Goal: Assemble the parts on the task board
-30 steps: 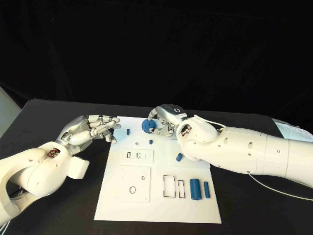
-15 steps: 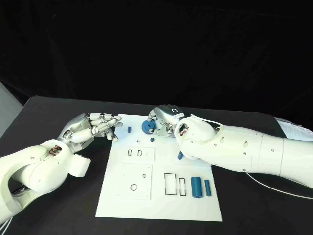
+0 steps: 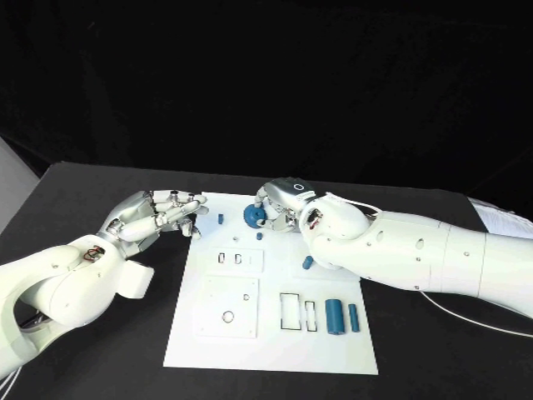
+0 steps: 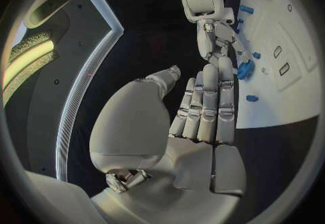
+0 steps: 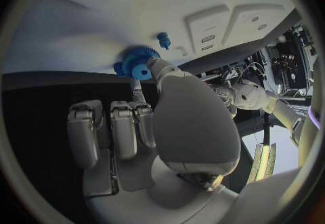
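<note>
The white task board (image 3: pixel 272 350) lies flat in the middle of the black bench (image 3: pixel 446 367). At its far edge the right hand (image 3: pixel 281 204) holds a blue gear (image 3: pixel 253 215); in the right wrist view the thumb tip presses the gear's (image 5: pixel 138 64) hub while one finger grips it from the opposite side and the other fingers (image 5: pixel 111 126) are bent down clear of it. The gear sits at the far edge of the board, whether resting on it or held just above it I cannot tell. A small blue peg (image 3: pixel 260 237) stands just nearer than the gear, and another small blue part (image 3: pixel 220 219) lies to the left of the gear.

The left hand (image 3: pixel 158 215) hovers at the board's far-left corner, holding nothing; in the left wrist view its fingers (image 4: pixel 206 99) are straight and pressed together, with the thumb apart.

Further along the board a short blue part (image 3: pixel 307 263) lies beside the right forearm, and 2 blue cylinders lie side by side near the right edge, a thick one (image 3: pixel 334 317) and a thin one (image 3: pixel 353 318). Rectangular slots (image 3: pixel 301 312) lie just left of them
</note>
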`<state>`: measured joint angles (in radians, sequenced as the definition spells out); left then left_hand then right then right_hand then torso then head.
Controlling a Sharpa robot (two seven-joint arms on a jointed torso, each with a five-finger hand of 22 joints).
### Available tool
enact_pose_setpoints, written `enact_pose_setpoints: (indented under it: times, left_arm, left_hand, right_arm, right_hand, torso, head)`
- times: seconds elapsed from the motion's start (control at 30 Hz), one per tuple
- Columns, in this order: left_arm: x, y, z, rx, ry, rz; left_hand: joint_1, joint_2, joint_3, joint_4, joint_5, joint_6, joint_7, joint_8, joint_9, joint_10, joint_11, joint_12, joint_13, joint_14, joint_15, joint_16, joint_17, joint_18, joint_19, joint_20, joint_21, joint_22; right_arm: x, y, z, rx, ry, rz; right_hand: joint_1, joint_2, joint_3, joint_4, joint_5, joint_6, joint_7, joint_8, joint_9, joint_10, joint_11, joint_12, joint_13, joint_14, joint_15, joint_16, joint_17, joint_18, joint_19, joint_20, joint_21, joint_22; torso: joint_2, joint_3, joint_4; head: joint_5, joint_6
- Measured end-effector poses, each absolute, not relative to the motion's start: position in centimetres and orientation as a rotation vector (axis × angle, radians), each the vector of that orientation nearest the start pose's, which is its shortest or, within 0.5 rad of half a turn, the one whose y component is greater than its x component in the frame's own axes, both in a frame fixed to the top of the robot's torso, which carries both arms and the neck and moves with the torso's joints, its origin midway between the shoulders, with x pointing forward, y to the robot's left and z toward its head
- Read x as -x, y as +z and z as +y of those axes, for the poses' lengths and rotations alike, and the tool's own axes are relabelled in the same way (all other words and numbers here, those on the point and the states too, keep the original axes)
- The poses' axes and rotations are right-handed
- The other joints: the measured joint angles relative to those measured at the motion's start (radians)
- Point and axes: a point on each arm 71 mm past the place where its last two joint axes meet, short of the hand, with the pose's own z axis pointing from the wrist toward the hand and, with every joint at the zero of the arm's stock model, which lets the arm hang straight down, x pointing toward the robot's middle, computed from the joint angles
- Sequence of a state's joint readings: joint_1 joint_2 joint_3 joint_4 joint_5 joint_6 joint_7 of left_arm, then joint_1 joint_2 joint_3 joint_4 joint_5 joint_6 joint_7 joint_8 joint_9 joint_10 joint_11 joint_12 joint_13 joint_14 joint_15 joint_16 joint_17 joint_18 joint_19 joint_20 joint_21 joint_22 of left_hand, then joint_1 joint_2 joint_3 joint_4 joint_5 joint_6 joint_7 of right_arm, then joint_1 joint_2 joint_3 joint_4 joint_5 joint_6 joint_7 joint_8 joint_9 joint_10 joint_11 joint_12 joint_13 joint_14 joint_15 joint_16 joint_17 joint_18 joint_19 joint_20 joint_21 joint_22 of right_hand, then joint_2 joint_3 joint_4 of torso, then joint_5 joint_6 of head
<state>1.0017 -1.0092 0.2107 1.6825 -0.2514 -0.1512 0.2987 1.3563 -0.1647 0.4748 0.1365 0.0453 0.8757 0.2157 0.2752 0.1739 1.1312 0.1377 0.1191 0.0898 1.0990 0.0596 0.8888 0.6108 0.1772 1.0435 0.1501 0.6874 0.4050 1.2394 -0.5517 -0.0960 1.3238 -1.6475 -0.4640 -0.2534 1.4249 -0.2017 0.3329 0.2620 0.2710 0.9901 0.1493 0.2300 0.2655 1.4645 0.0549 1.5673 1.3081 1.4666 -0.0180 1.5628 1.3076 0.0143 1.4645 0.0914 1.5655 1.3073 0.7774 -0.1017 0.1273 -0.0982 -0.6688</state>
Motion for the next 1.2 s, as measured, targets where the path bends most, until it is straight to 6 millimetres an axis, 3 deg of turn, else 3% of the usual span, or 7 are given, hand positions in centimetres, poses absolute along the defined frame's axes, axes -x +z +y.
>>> enact_pose_setpoints:
  times: [0.2, 0.37, 0.6, 0.8, 0.93, 1.07, 1.2]
  left_arm:
    - [-45.18, -16.34, 23.6, 0.93, -1.637, 1.521]
    - [-45.17, -16.35, 23.61, 0.929, -1.636, 1.521]
    - [-45.17, -16.36, 23.66, 0.931, -1.634, 1.523]
    - [-45.17, -16.38, 23.65, 0.932, -1.632, 1.526]
    - [-45.18, -16.4, 23.64, 0.934, -1.631, 1.528]
    - [-45.19, -16.42, 23.64, 0.935, -1.63, 1.53]
    - [-45.19, -16.44, 23.63, 0.937, -1.628, 1.532]
  left_hand:
    - [0.0, 0.0, 0.0, 0.0, 0.0, 0.0, 0.0, 0.0, 0.0, 0.0, 0.0, 0.0, 0.0, 0.0, 0.0, 0.0, 0.0, 0.0, 0.0, 0.0, 0.0, 0.0]
    - [0.0, 0.0, 0.0, 0.0, 0.0, 0.0, 0.0, 0.0, 0.0, 0.0, 0.0, 0.0, 0.0, 0.0, 0.0, 0.0, 0.0, 0.0, 0.0, 0.0, 0.0, 0.0]
    - [0.0, 0.0, 0.0, 0.0, 0.0, -0.004, -0.004, 0.0, 0.001, -0.007, 0.0, 0.005, 0.001, -0.004, 0.003, 0.0, 0.0, 0.0, -0.007, 0.0, 0.005, 0.004]
    - [0.0, 0.0, 0.0, 0.0, 0.0, -0.007, 0.0, 0.0, 0.001, -0.011, 0.003, 0.005, 0.001, -0.004, 0.003, 0.004, 0.0, 0.0, -0.007, 0.0, 0.005, 0.005]
    - [0.0, 0.0, 0.0, 0.0, 0.0, -0.013, 0.005, -0.006, 0.001, -0.015, 0.007, 0.005, 0.001, -0.004, 0.003, 0.004, -0.001, 0.0, -0.011, 0.004, 0.007, 0.006]
    - [0.0, 0.0, 0.0, 0.0, 0.0, -0.02, 0.005, -0.006, 0.001, -0.022, 0.007, 0.005, 0.001, -0.007, 0.007, 0.004, -0.001, 0.0, -0.011, 0.004, 0.009, 0.007]
    - [0.0, 0.0, 0.0, 0.0, 0.0, -0.02, 0.005, -0.007, 0.001, -0.022, 0.007, 0.005, 0.001, -0.007, 0.007, 0.008, -0.002, 0.0, -0.011, 0.004, 0.009, 0.007]
  right_arm:
    - [-51.64, -18.19, -11.04, 0.256, 0.537, 1.479]
    - [-51.69, -18.28, -10.98, 0.257, 0.536, 1.481]
    - [-51.73, -18.58, -11.15, 0.257, 0.533, 1.496]
    - [-51.77, -18.68, -11.34, 0.249, 0.534, 1.509]
    - [-51.78, -18.72, -11.44, 0.245, 0.535, 1.516]
    - [-51.78, -18.78, -11.5, 0.243, 0.538, 1.525]
    - [-51.79, -18.79, -11.58, 0.24, 0.539, 1.531]
  right_hand:
    - [-0.007, -0.007, 0.011, -0.003, -0.002, 0.0, 0.0, 0.0, 0.0, 0.0, 0.0, 0.0, 0.0, 0.0, 0.0, 0.0, 0.001, 0.0, 0.0, 0.0, 0.0, 0.0]
    - [-0.027, -0.027, 0.016, 0.001, -0.042, -0.024, 0.003, -0.034, 0.011, 0.0, 0.011, 0.0, 0.0, 0.0, 0.007, 0.0, 0.0, 0.0, 0.0, 0.0, 0.0, 0.001]
    - [-0.059, -0.032, -0.043, 0.02, -0.094, -0.061, 0.015, -0.068, -0.001, 0.002, 0.02, 0.0, 0.0, 0.002, 0.02, 0.0, 0.0, 0.0, 0.002, 0.009, 0.0, 0.001]
    - [-0.108, 0.001, -0.1, 0.028, -0.073, -0.054, 0.013, -0.072, 0.002, 0.003, 0.022, 0.0, 0.0, 0.002, 0.02, 0.0, 0.0, 0.0, 0.002, 0.016, 0.0, 0.001]
    - [-0.134, 0.027, -0.101, 0.029, -0.04, -0.034, 0.006, -0.072, 0.007, 0.003, 0.022, 0.0, 0.0, 0.002, 0.02, 0.0, 0.0, 0.0, 0.002, 0.016, 0.0, 0.001]
    - [-0.187, 0.07, -0.085, 0.028, 0.031, -0.025, 0.0, -0.072, 0.01, 0.003, 0.022, 0.0, 0.0, 0.002, 0.02, 0.0, 0.0, 0.0, 0.002, 0.016, 0.0, 0.001]
    - [-0.201, 0.083, -0.07, 0.029, 0.045, -0.025, 0.0, -0.072, 0.01, 0.004, 0.022, 0.0, -0.001, 0.002, 0.02, 0.0, 0.0, 0.0, 0.002, 0.016, 0.0, 0.0]
  torso:
    - [0.0, -0.0003, -0.0002]
    - [0.0, -0.0006, 0.0002]
    - [0.0, -0.0012, 0.0003]
    - [0.0, -0.0008, -0.0001]
    - [0.0, -0.0007, -0.0003]
    - [0.0, -0.0002, -0.0003]
    - [0.0, 0.0, -0.0003]
  head:
    - [-0.001, 0.001]
    - [-0.002, 0.002]
    - [0.001, -0.002]
    - [0.002, -0.002]
    - [0.001, -0.003]
    - [0.001, -0.003]
    - [0.0, -0.003]
